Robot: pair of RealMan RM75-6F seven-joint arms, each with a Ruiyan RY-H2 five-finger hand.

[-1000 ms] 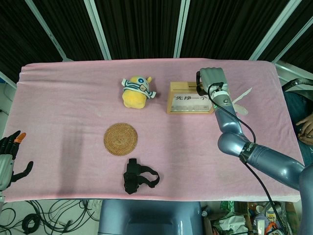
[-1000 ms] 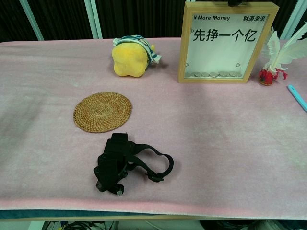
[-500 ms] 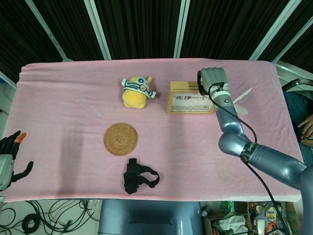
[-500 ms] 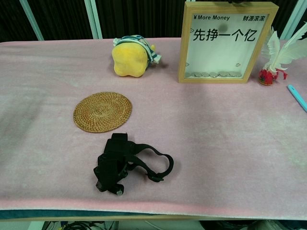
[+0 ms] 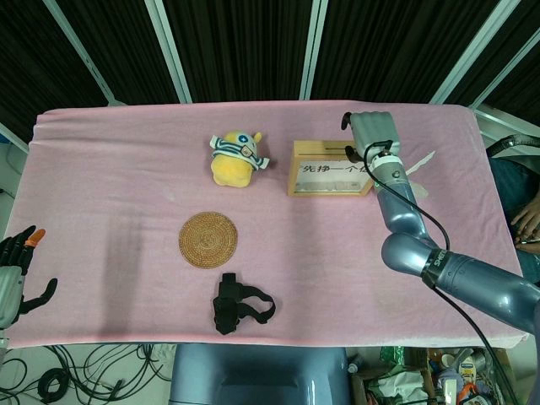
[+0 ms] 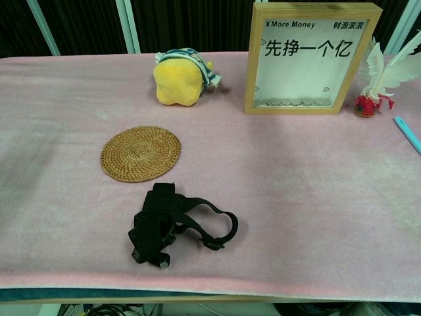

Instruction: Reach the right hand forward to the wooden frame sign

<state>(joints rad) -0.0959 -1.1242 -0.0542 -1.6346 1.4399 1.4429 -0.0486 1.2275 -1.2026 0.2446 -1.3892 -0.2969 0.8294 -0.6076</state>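
The wooden frame sign stands upright at the back right of the pink table; its white face with black characters shows at the upper right of the chest view. My right hand hovers over the sign's right end, back of the hand toward the head camera, holding nothing. It does not show in the chest view, where the sign's top edge is free of fingers. My left hand hangs off the table's near left corner, fingers apart and empty.
A yellow plush toy sits left of the sign. A woven coaster and a black strapped device lie nearer me. A white feather ornament and a blue pen are right of the sign.
My right hand has shifted slightly right and farther back over the sign; the dark fingertip at the sign's top edge in the chest view is gone. The left hand is still.
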